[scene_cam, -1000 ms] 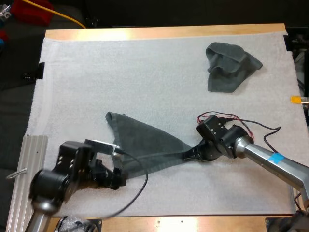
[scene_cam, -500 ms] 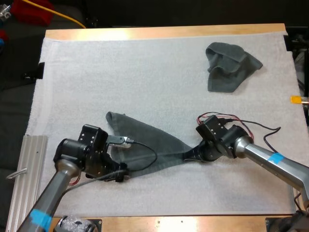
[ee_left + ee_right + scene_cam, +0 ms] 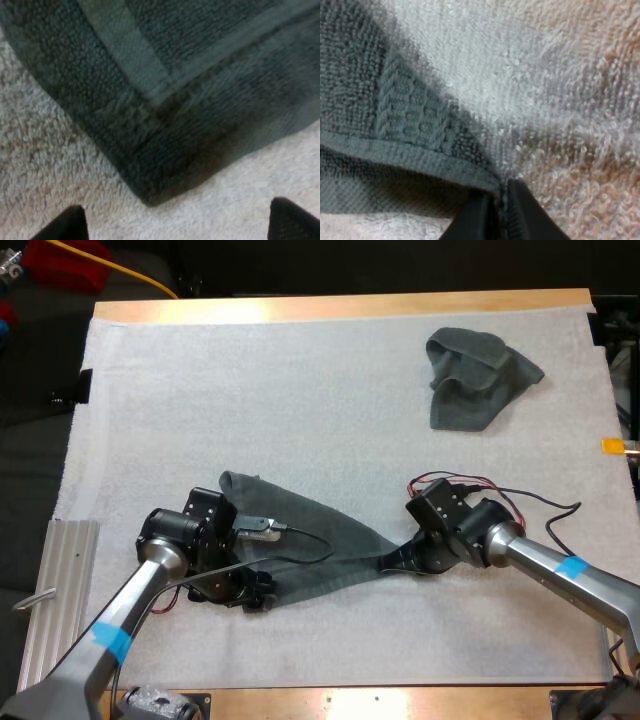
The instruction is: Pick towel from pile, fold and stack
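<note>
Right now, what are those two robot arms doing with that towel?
They are getting a towel ready to fold. The right gripper is shut on one corner of the dark grey-green towel, which lies stretched out on the white mat. The left gripper is open, its fingers apart at another corner of that towel, not gripping it yet. A second, crumpled towel sits apart toward the mat's far right side. Nothing is folded or stacked.

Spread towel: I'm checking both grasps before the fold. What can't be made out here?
- High view: the left gripper and its wrist hide the near corner of the spread towel.
- High view: the right gripper covers the corner it pinches.
- High view: the crumpled towel folds over itself, hiding its edges.
</note>
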